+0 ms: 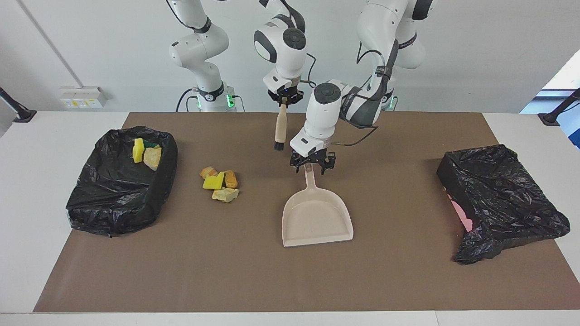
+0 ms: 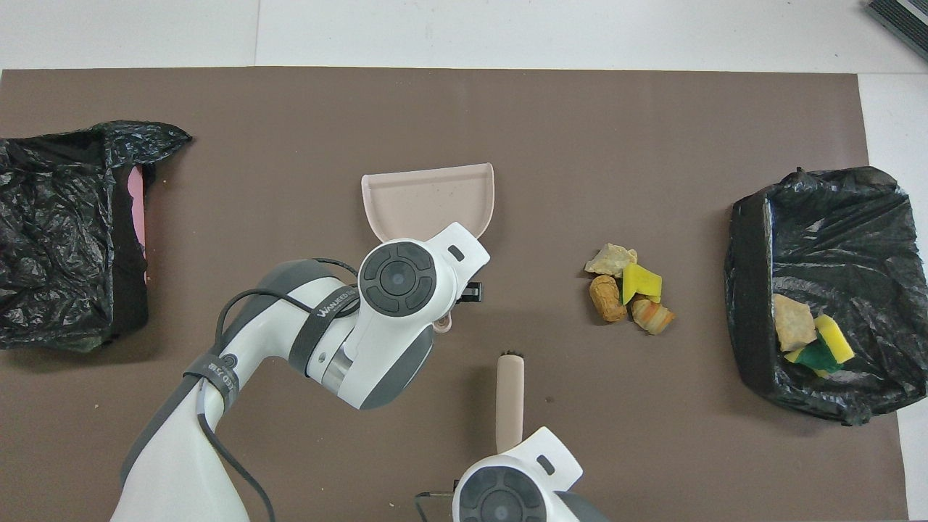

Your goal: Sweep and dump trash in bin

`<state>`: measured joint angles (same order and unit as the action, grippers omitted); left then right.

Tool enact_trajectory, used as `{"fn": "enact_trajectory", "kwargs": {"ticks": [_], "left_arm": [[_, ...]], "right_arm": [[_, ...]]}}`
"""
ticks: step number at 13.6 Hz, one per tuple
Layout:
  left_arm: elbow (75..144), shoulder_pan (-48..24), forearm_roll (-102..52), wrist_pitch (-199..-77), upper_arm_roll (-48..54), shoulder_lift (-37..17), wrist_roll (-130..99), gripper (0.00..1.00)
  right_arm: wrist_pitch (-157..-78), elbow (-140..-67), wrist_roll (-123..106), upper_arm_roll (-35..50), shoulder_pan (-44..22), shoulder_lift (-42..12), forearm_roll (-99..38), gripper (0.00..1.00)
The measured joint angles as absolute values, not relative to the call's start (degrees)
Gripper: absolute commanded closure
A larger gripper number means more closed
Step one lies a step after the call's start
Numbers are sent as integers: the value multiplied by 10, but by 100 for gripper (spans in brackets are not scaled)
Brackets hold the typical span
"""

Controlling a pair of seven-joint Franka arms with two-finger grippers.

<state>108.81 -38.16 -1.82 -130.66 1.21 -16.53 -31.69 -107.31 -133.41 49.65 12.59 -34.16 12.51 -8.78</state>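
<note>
Facing view: left gripper [image 1: 313, 165] fingers spread, straddling dustpan [image 1: 317, 218] handle end. Right gripper [image 1: 284, 97] pinches brush [image 1: 280, 129], raised, bristles down. Trash [image 1: 219, 182] pile lies on mat [image 1: 253, 271] toward right arm's end, well apart from both, beside lined bin [image 1: 118, 181] holding more chunks.

Overhead view: wrist hides left gripper; brush [image 2: 510, 399] hangs over mat; trash [image 2: 628, 288] between dustpan [image 2: 431, 197] and bin [image 2: 823, 290].

Opposed high views, shared table [image 1: 54, 280]
</note>
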Motion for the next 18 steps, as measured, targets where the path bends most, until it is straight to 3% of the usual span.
{"fn": "enact_trajectory", "kwargs": {"ticks": [3,5,6,8,11,15,18], "left_arm": [[1092,-382,-18,-1307,12,-165,-317,29],[1092,-384,-18,-1307,15,-165,-317,47],[1092,-386,-18,-1307,15,-165,-317,58],[1092,-386,-18,-1307,14,-165,-317,66],[1090,-386,-18,-1307,13,-165,-311,89],[1081,-386,-16,-1285,9,-160,-260,97],[1074,-385,2,-1209,6,-135,-142,97]], "right_arm": [[-1010,-1309,449,124,-277,152,-34,100],[-987,-1298,422,123,-233,152,7,100],[-987,-1298,398,124,-204,149,24,100],[-994,-1297,346,123,-146,135,50,100],[-1011,-1283,262,122,-72,103,93,100],[-1011,-1273,195,123,-33,90,123,100],[-1011,-1274,99,123,21,84,147,100]]}}
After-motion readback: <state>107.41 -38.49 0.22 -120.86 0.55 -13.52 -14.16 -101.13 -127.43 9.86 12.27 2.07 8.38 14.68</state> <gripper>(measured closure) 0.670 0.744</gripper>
